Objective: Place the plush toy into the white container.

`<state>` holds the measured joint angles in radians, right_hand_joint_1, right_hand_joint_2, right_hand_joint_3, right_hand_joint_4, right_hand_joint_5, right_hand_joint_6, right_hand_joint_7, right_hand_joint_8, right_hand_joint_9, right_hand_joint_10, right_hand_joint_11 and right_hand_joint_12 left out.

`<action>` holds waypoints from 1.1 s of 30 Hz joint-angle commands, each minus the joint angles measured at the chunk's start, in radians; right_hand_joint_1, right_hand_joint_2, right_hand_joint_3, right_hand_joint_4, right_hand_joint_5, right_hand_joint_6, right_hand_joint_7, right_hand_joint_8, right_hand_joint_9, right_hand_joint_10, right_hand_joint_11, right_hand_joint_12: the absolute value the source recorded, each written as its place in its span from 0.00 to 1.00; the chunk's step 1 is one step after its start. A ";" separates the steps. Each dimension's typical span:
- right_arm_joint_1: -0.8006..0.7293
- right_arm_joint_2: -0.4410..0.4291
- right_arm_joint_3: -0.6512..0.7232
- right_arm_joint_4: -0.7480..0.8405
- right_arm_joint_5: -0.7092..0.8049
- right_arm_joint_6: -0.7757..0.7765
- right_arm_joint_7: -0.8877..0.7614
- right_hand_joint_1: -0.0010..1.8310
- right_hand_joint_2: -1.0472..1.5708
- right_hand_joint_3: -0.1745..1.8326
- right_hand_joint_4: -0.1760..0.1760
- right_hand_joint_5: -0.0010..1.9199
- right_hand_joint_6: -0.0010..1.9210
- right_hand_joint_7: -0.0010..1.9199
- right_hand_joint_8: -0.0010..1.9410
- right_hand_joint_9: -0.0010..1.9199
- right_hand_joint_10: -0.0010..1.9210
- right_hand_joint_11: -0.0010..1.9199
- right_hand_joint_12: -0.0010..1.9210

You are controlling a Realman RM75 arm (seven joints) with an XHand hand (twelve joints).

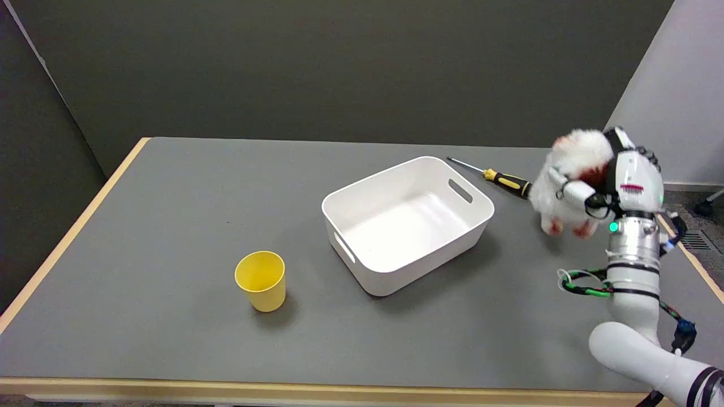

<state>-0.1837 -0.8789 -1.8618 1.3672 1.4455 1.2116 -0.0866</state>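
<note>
Right hand: the robot's right hand [625,183] grips a white plush toy [568,175] with reddish patches, its fingers wrapped around the toy's body, held up in the air above the right end of the grey worktop [169,226].
Plush toy: clear of the surface, its shadow falling on the worktop beneath; it hangs to the right of the white container [407,220], apart from it and not yet over its rim.
White container: an open rectangular bin with handle slots in its short walls, sitting at an angle near the middle of the worktop, nothing visible inside.
Screwdriver: a yellow-and-black-handled screwdriver [498,178] lies flat behind the container's far right corner, its handle end running just behind the toy.
Cup: a yellow cup [261,281] stands upright toward the near left, well apart from the container.
Right arm: the white arm [633,294] rises from the lower right corner, cables looped at the wrist.
</note>
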 commanded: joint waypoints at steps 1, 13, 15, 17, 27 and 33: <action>0.061 0.063 0.063 0.355 -0.406 -0.071 -0.002 0.72 0.82 0.33 0.00 0.23 0.83 0.31 0.91 0.39 0.90 0.54 1.00; 0.201 -0.037 -0.161 0.437 -0.548 -0.191 0.097 0.71 0.82 0.33 0.02 0.22 0.85 0.29 0.93 0.39 0.91 0.49 1.00; 0.220 -0.069 -0.204 0.425 -0.520 -0.251 0.103 0.71 0.83 0.33 0.02 0.21 0.85 0.29 0.94 0.38 0.91 0.49 1.00; 0.232 -0.111 -0.244 0.407 -0.496 -0.299 0.106 0.71 0.83 0.32 0.02 0.21 0.85 0.29 0.94 0.38 0.91 0.49 1.00; 0.254 -0.203 -0.361 0.314 -0.482 -0.298 0.358 0.72 0.82 0.33 0.01 0.21 0.85 0.30 0.93 0.39 0.91 0.48 1.00; 0.210 -0.182 -0.402 0.319 -0.476 -0.190 0.367 0.71 0.83 0.31 0.00 0.21 0.84 0.30 0.93 0.38 0.91 0.47 1.00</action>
<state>0.0084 -0.9858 -2.0849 1.7143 0.9894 0.9813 0.0864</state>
